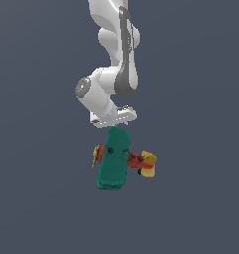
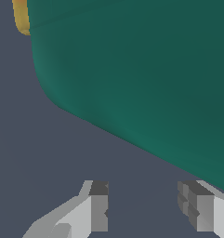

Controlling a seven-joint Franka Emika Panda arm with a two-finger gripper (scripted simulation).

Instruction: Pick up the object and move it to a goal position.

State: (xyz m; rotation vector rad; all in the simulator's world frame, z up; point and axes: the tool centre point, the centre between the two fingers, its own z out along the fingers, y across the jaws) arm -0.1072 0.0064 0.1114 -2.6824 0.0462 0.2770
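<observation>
The object [image 1: 112, 159] is a toy biplane with broad teal-green wings, a red fuselage and a yellow tail and propeller. It lies on the grey surface in the middle of the exterior view. My gripper [image 1: 114, 125] hangs just above the far end of its wing. The wrist view is largely filled by the teal wing [image 2: 146, 69], with a bit of yellow tail [image 2: 21, 18] at the corner. There my gripper [image 2: 143, 209] is open. Both fingertips [image 2: 98, 204] stand apart with only grey floor between them, just off the wing's edge.
The white arm [image 1: 116, 44] reaches down from the top of the exterior view. A plain grey surface [image 1: 41, 198] surrounds the plane on all sides.
</observation>
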